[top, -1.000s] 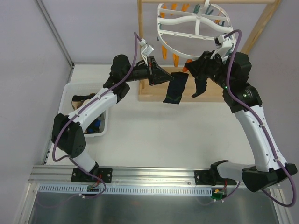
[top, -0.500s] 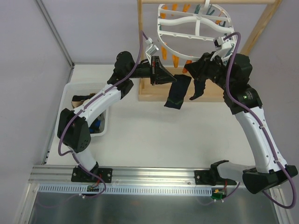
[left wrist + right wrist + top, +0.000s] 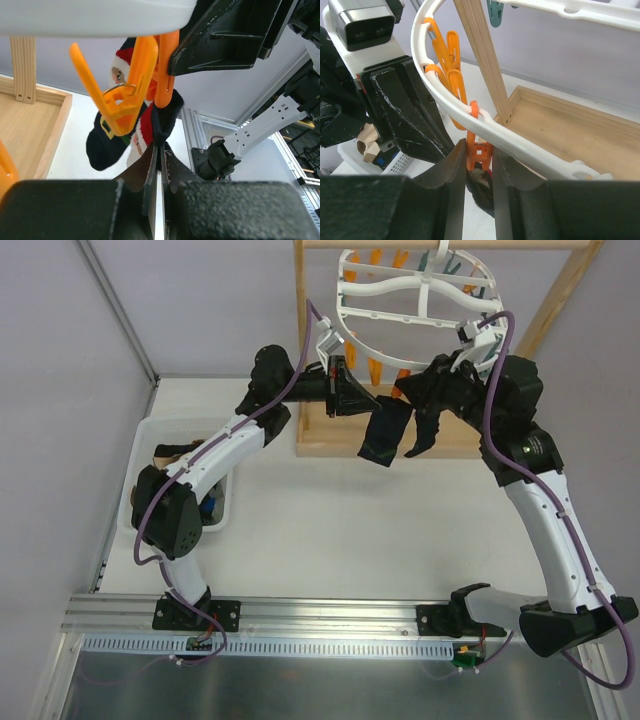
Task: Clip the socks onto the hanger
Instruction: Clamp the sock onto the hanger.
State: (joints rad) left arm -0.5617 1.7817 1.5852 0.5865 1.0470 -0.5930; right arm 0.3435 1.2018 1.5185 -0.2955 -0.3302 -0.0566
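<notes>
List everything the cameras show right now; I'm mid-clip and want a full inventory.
Hanger: one, white, hanging in the wooden stand.
Pegs: several orange, a few teal, along the hanger's rim; exact count unclear.
Wooden stand: one, light wood, at the table's far edge.
Sock: one, dark with a red and white Santa figure, hanging just below the hanger's rim.
Bin: one, white, at the table's left; tan and dark items inside, partly hidden.
Table: one, white.
Left claw: black, shut on the Sock's edge.
Right claw: black, closed on one orange peg at the rim.
</notes>
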